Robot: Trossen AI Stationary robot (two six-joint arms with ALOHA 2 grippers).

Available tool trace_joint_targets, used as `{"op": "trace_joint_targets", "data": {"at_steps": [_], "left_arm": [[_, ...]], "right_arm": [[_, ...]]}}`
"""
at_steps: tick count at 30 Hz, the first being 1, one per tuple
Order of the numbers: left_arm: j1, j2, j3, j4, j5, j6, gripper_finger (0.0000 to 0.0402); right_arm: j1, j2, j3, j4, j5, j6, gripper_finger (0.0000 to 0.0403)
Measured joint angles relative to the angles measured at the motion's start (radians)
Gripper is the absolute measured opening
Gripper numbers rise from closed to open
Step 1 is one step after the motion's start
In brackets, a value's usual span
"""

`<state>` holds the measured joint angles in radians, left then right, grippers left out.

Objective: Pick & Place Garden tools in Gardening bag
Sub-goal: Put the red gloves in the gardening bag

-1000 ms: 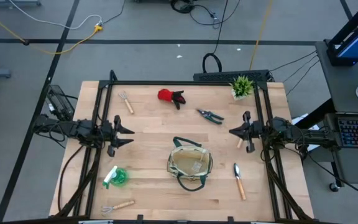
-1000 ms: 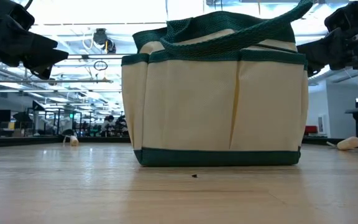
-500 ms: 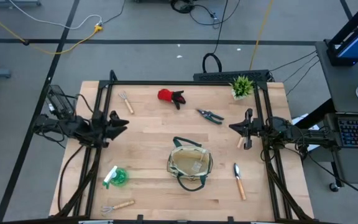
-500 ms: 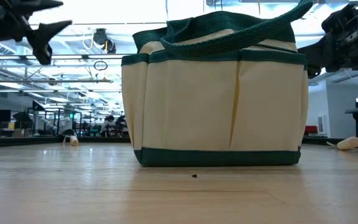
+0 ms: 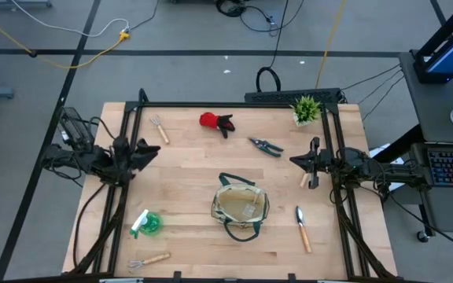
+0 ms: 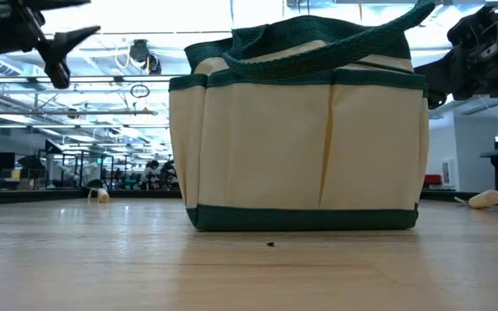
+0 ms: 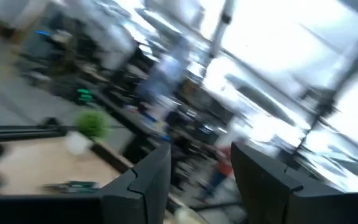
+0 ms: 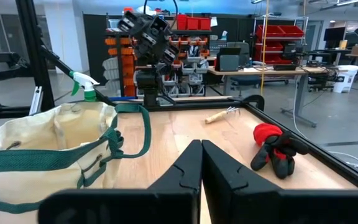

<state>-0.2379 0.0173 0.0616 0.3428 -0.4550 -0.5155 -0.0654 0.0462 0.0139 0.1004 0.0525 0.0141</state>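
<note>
The beige gardening bag (image 5: 241,206) with dark green trim stands upright and open on the table near its middle; it fills the low view (image 6: 301,138). The tools are on the table around it. They are a rake (image 5: 160,127), a red-black glove (image 5: 216,121), pruning shears (image 5: 266,145), a trowel (image 5: 301,226), a green spray bottle (image 5: 146,224) and a fork (image 5: 149,259). My left gripper (image 5: 149,149) is open and empty, raised at the table's left side (image 7: 197,152). My right gripper (image 5: 296,163) is shut and empty, raised at the right side (image 8: 201,144).
A small potted green plant (image 5: 307,108) stands at the far right corner. A black frame (image 5: 234,104) runs along the table's far edge and sides. A pale wooden handle (image 5: 303,180) lies below my right gripper. Bare wood lies between the bag and the left arm.
My left gripper has moved a little toward the far edge. It has risen and rolled about its axis. The tools and the bag have stayed where they were.
</note>
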Motion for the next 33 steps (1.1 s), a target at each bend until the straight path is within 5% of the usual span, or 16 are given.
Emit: {"op": "trace_joint_targets", "data": {"at_steps": [11, 20, 33], "left_arm": [[0.001, 0.322, 0.16, -0.055, -0.154, -0.016, 0.0175], [0.059, 0.782, 0.572, -0.485, -0.197, -0.009, 0.0175], [0.419, 1.279, 1.042, -0.844, 0.164, 0.245, 0.0175]], "right_arm": [[0.0, 0.0, 0.0, 0.0, -0.001, 0.0, 0.0], [0.0, 0.0, 0.0, 0.0, -0.001, 0.012, 0.0], [0.0, 0.0, 0.0, 0.0, -0.001, 0.286, 0.0]]}}
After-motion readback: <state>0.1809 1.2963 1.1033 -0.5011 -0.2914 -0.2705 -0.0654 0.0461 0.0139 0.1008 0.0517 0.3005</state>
